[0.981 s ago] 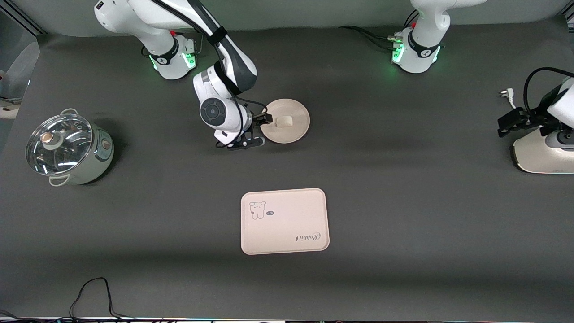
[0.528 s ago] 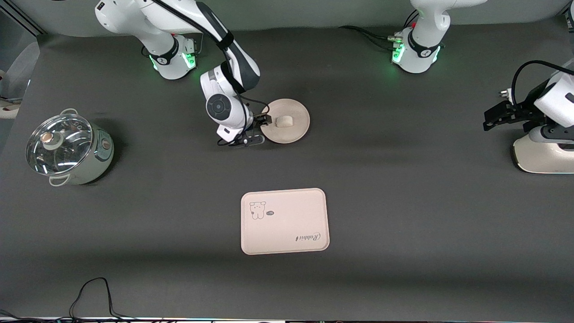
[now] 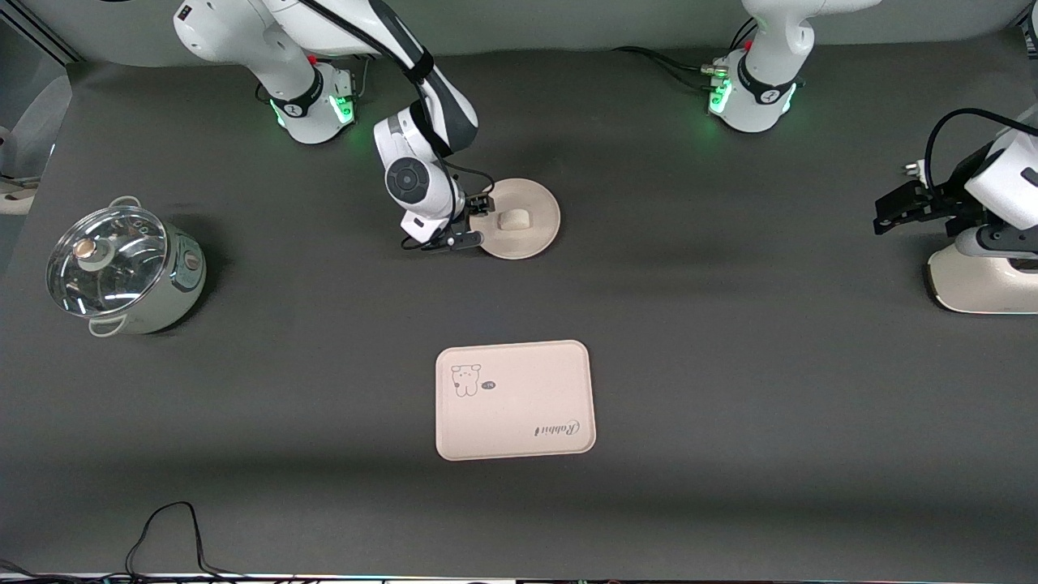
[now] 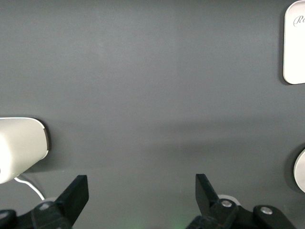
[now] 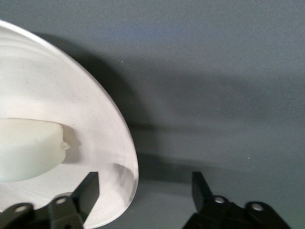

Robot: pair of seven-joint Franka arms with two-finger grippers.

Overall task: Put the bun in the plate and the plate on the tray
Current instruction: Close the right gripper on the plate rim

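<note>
Front cam sits high across the table, facing both arm bases, w/ the whole tabletop in view: plate (image 3: 519, 219), tray (image 3: 515, 400), pot (image 3: 122, 269). Right wrist cam looks down past its own fingertips (image 5: 88, 191), v. close on the plate (image 5: 62, 105) rim and bun (image 5: 28, 148), also seen in front view. Left wrist cam looks down from higher up over bare table, catching a tray (image 4: 295, 43) corner at frame edge, shared w/ front view.

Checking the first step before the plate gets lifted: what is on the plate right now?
The bun lies on the plate, near its middle. The right gripper, fingers open, straddles the plate's rim and covers a bit of it.
</note>
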